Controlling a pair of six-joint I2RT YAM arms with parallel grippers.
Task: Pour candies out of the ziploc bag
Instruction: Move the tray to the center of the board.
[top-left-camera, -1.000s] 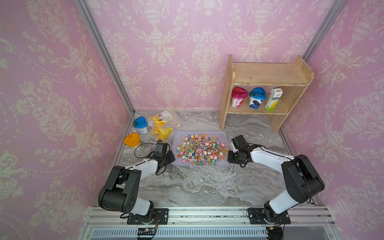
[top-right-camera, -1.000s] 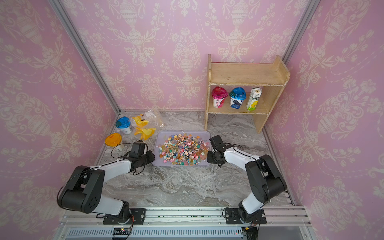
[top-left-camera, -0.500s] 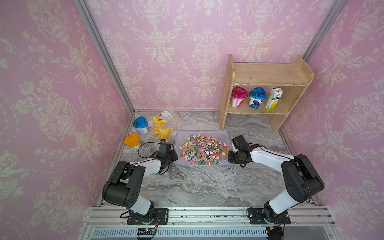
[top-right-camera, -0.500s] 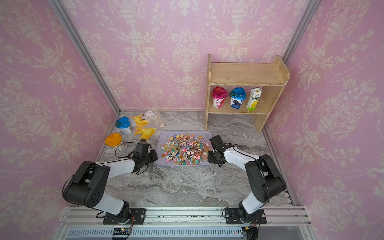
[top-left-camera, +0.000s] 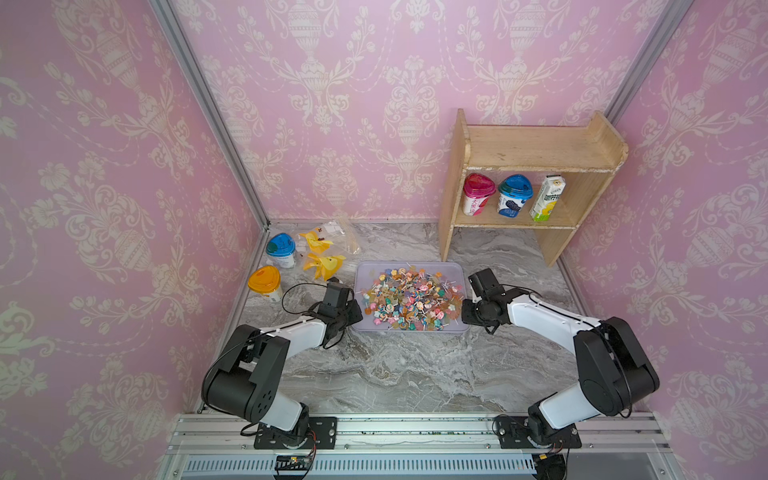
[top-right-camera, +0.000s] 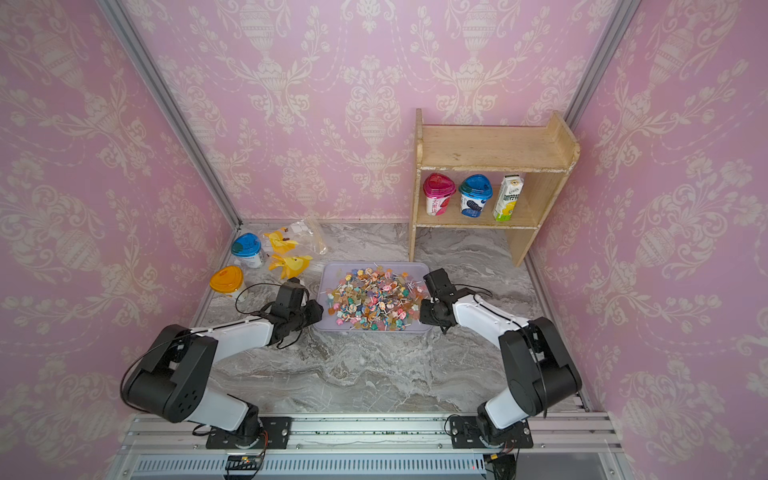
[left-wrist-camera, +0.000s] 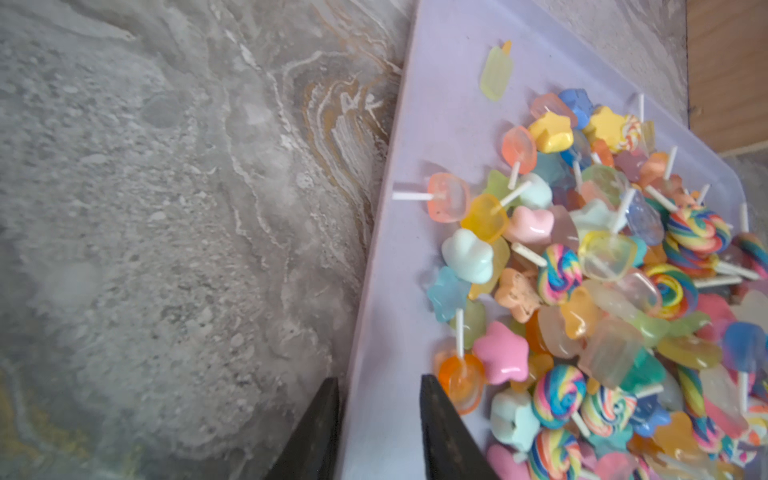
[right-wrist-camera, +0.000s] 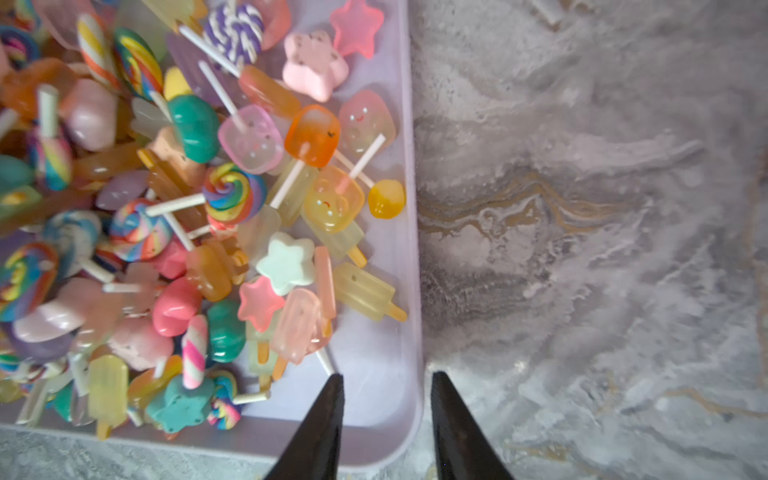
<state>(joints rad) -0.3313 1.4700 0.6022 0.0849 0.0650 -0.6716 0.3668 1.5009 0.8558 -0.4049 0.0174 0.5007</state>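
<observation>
The candies (top-left-camera: 409, 297) (top-right-camera: 374, 297) lie heaped in a shallow lavender tray (top-left-camera: 409, 330) in the middle of the marble table. They are small stars, lollipops on white sticks and ice-pop shapes (left-wrist-camera: 582, 270) (right-wrist-camera: 187, 208). A clear ziploc bag (top-left-camera: 345, 235) (top-right-camera: 309, 230) lies flat at the back left, away from both arms. My left gripper (left-wrist-camera: 378, 378) (top-left-camera: 355, 311) is open and straddles the tray's left rim (left-wrist-camera: 399, 166), one finger inside and one outside. My right gripper (right-wrist-camera: 387, 375) (top-left-camera: 465, 311) is open and straddles the right rim (right-wrist-camera: 409, 249) near its front corner.
A wooden shelf (top-left-camera: 536, 166) at the back right holds two lidded cups and a carton. A blue-lidded cup (top-left-camera: 281, 249), an orange-lidded cup (top-left-camera: 264, 282) and yellow toys (top-left-camera: 322, 264) stand at the back left. Pink walls close in three sides.
Both grippers' jaws have widened around the tray's rims. The left gripper has crept a little toward the tray. The candies stay heaped in the tray.
</observation>
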